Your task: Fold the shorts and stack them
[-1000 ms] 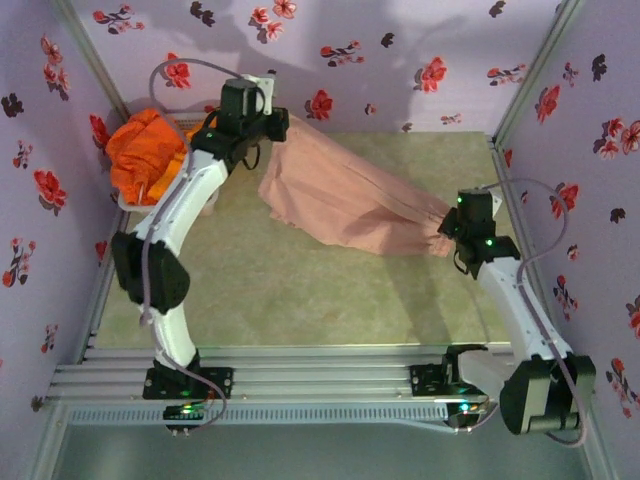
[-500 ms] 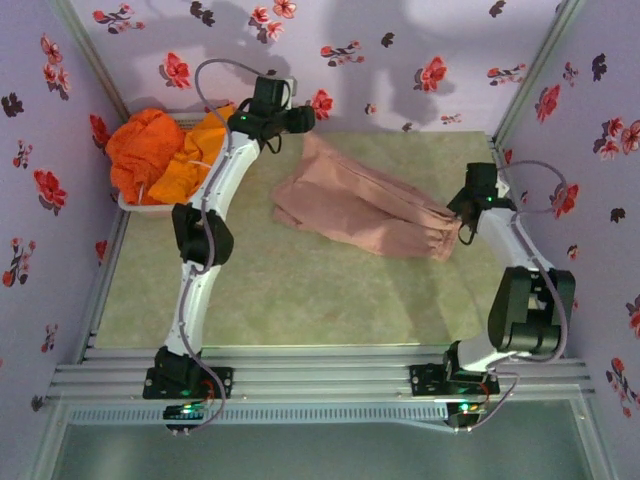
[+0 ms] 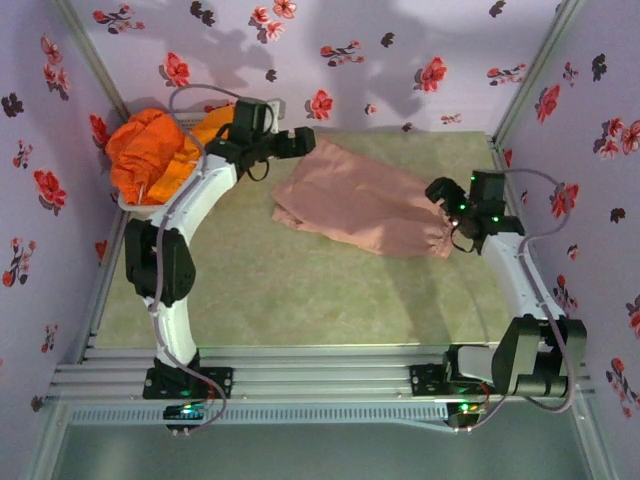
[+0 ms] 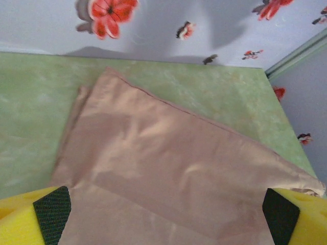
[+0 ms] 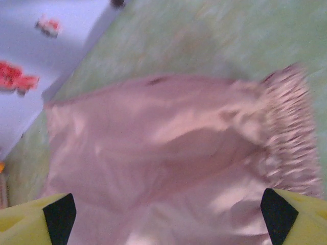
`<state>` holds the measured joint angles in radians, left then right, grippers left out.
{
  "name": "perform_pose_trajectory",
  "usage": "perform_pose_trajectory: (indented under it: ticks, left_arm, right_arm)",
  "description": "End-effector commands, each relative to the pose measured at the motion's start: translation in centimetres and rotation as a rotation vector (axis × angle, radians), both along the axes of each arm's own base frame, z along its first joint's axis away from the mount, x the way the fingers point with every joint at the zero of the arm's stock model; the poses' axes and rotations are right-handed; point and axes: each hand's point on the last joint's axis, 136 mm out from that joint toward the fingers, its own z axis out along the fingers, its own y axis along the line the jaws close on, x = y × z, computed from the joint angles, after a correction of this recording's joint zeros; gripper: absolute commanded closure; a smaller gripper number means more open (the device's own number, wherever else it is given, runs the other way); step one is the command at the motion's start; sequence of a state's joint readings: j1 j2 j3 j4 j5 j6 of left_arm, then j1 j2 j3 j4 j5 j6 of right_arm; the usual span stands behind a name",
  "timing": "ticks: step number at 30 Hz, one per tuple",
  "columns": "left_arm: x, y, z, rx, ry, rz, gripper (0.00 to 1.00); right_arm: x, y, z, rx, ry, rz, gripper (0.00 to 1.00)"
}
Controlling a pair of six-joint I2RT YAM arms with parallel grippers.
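Dusty pink-beige soft fabric shorts (image 3: 365,205) are lying spread out flat on the mottled green worktop (image 3: 300,290). They're smooth with a few soft creases, plus a ruched waistband (image 5: 288,132) at one end. They sit right between the two hands: the left hand (image 3: 303,140) is by the far corner and the right hand (image 3: 440,190) is next to the waistband end. Both hands are spread wide with nothing in them, and you can see the chunky yellow fingers (image 4: 20,219) with black pads. Crumpled bright orange shorts (image 3: 150,150) are heaped behind the left hand.

the near table (image 3: 300,290) lies free; pink shorts (image 3: 365,205) cover its far middle.
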<state>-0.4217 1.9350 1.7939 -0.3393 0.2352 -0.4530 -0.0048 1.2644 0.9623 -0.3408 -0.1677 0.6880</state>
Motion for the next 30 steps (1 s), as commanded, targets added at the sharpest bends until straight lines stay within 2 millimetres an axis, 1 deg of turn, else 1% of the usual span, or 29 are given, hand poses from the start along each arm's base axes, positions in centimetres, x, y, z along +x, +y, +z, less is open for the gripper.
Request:
perform_pose_trajectory:
  ticks: [1, 4, 8, 11, 14, 16, 19, 22, 24, 26, 30]
  left_arm:
    - [0.5, -2.3, -4.8, -0.060, 0.079, -0.015, 0.01]
    - [0.2, -3.4, -8.4, -0.053, 0.131, -0.016, 0.01]
    - [-0.3, -3.1, -13.3, -0.031, 0.202, 0.020, 0.01]
    - [-1.1, -2.3, -15.7, -0.014, 0.226, 0.047, 0.01]
    - [-2.2, -1.3, -17.5, 0.011, 0.245, 0.069, 0.01]
    - [-2.9, -0.5, -18.6, 0.035, 0.258, 0.085, 0.01]
    - [-4.4, 1.1, -20.7, 0.080, 0.294, 0.112, 0.01]
    - [-5.9, 3.1, -21.9, 0.101, 0.309, 0.156, 0.01]
    - [-7.1, 4.4, -22.2, 0.102, 0.311, 0.185, 0.01]
    - [-8.3, 5.1, -21.8, 0.088, 0.305, 0.200, 0.01]
    - [-11.7, 6.7, -22.5, 0.054, 0.326, 0.240, 0.01]
  right_arm:
    - [-1.0, 3.1, -2.6, 0.027, 0.075, 0.127, 0.04]
    - [-1.7, 3.8, -5.3, 0.037, 0.142, 0.162, 0.04]
    - [-2.5, 3.8, -8.9, 0.015, 0.248, 0.193, 0.04]
    - [-2.9, 3.3, -11.1, -0.028, 0.318, 0.201, 0.03]
    - [-3.1, 2.9, -12.5, -0.057, 0.367, 0.210, 0.03]
    - [-3.0, 2.9, -13.0, -0.065, 0.392, 0.225, 0.03]
    - [-2.8, 3.0, -13.3, -0.079, 0.414, 0.257, 0.03]
    - [-2.4, 3.0, -13.3, -0.097, 0.424, 0.283, 0.03]
    - [-2.0, 3.3, -13.2, -0.098, 0.425, 0.303, 0.03]
    - [-1.6, 3.6, -13.1, -0.094, 0.427, 0.321, 0.03]
    - [-0.9, 4.9, -13.0, -0.089, 0.435, 0.392, 0.02]
